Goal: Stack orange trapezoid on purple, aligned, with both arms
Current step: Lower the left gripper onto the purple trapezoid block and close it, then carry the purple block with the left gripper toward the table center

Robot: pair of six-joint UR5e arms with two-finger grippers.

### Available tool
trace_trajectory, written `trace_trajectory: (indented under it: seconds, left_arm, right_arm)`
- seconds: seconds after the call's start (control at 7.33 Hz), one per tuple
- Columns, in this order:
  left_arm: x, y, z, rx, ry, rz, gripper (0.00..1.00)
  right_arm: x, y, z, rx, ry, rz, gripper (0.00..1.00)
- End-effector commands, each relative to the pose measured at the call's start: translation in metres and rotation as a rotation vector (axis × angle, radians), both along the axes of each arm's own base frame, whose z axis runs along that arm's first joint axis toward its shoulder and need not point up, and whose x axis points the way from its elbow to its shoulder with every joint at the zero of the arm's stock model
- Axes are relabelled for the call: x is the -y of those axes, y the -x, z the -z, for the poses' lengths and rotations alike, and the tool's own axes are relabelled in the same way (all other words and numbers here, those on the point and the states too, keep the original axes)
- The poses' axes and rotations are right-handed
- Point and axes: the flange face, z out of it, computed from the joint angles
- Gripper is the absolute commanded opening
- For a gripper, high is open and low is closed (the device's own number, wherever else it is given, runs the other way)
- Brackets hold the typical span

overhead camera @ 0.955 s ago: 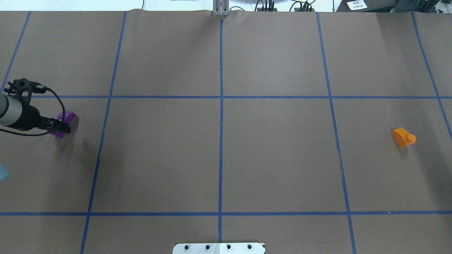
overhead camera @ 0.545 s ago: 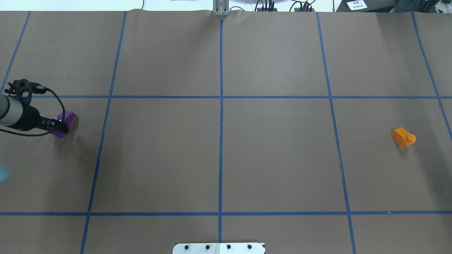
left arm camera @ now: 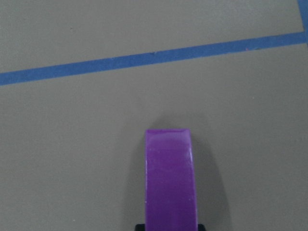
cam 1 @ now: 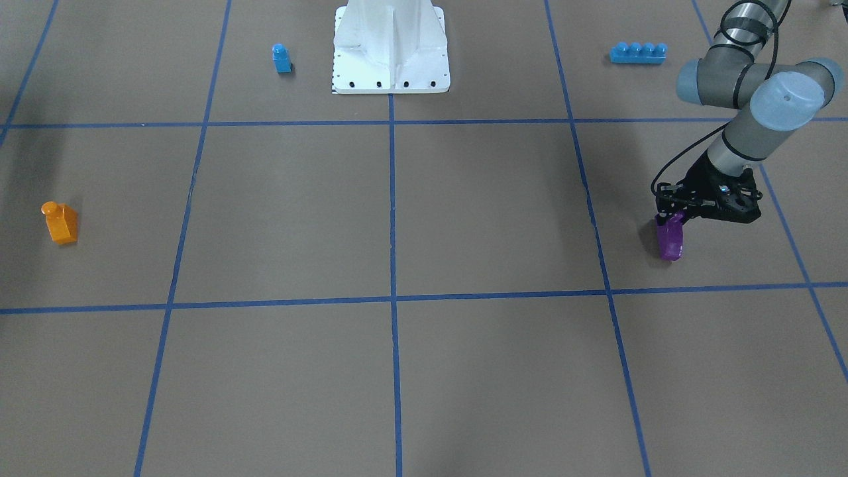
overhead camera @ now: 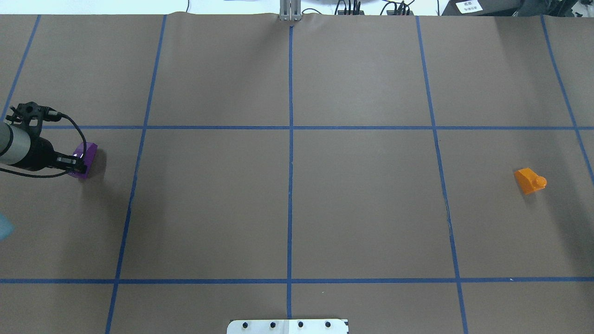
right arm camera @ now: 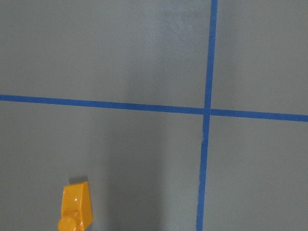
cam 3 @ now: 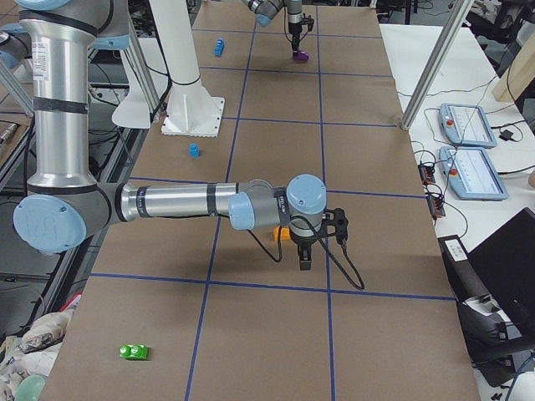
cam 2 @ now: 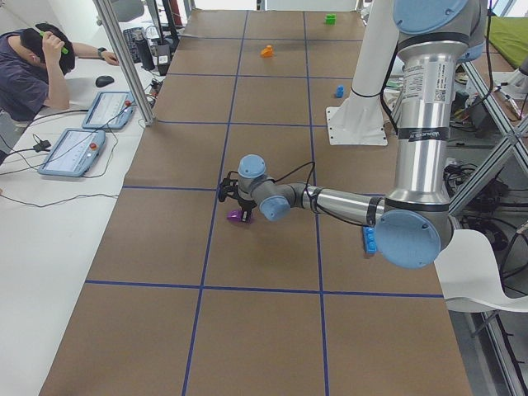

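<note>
The purple brick (overhead camera: 86, 157) sits at the table's far left, gripped between the fingers of my left gripper (overhead camera: 76, 162). It hangs from the gripper (cam 1: 672, 215) in the front-facing view (cam 1: 670, 242), close to the paper, and fills the lower middle of the left wrist view (left arm camera: 171, 187). The orange trapezoid (overhead camera: 529, 181) lies alone on the far right, its stud pointing sideways. It also shows in the right wrist view (right arm camera: 76, 209). My right gripper (cam 3: 305, 255) shows in the exterior right view, hovering by the orange trapezoid (cam 3: 284, 235). I cannot tell whether it is open or shut.
A small blue single-stud brick (cam 1: 281, 58) and a long blue four-stud brick (cam 1: 638, 53) lie near the white robot base (cam 1: 391, 53). A green brick (cam 3: 134, 352) lies near the table's end on the right arm's side. Blue tape lines grid the brown paper.
My left gripper has closed on the purple brick, and the brick now looks narrower and turned. The orange trapezoid has not moved.
</note>
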Motion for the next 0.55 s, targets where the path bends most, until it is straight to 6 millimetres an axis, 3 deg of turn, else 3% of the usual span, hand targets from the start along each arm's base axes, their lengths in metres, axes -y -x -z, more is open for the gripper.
trace_trajectory:
  seconds: [0.0, 0.14, 0.41]
  left_arm:
    - [0.004, -0.001, 0.048, -0.031, -0.023, 0.001, 0.00]
    - [0.021, -0.015, 0.095, -0.016, -0.005, 0.004, 0.00]
    - [0.062, -0.054, 0.233, -0.025, 0.104, 0.082, 0.00]
  right_arm:
    - [0.000, -0.001, 0.002, 0.001, -0.007, -0.001, 1.00]
    - [0.000, -0.001, 0.003, 0.001, -0.009, -0.001, 1.00]
    - [0.000, -0.001, 0.004, 0.002, -0.010, -0.001, 1.00]
